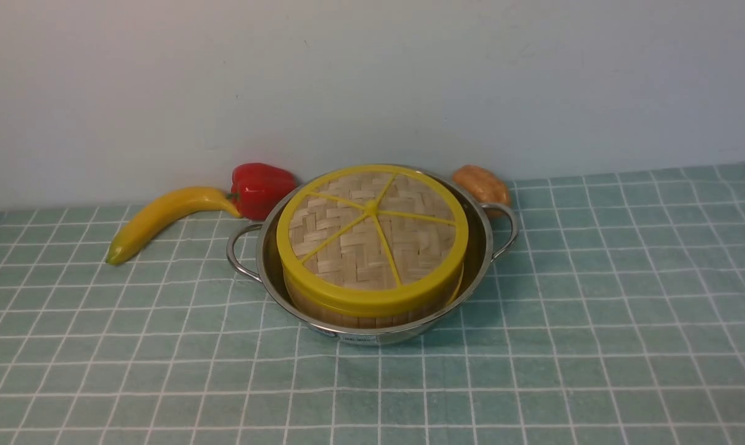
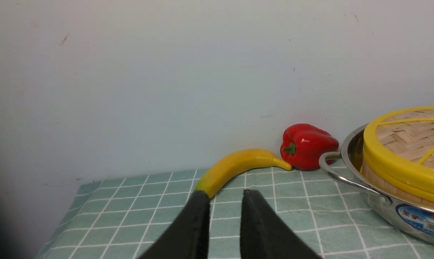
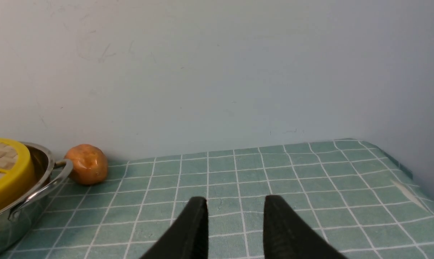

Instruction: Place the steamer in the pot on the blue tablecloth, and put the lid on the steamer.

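Note:
The shiny steel pot [image 1: 372, 337] stands on the blue tablecloth [image 1: 533, 346] near the back wall. The bamboo steamer [image 1: 348, 316] sits inside it, and only its slatted side wall shows. The woven lid [image 1: 372, 232] with yellow rim and spokes lies flat on the steamer and hides what is inside. Neither gripper touches any of them. In the left wrist view, my left gripper [image 2: 224, 196] is open and empty, left of the pot [image 2: 389, 212]. My right gripper [image 3: 236, 199] is open and empty over bare cloth, right of the pot [image 3: 22, 205].
A yellow banana [image 1: 162, 216] and a red bell pepper [image 1: 261, 185] lie left of the pot by the wall. An orange-brown lump [image 1: 480, 182] sits behind its right handle. The cloth's right edge [image 3: 400, 162] meets a side wall.

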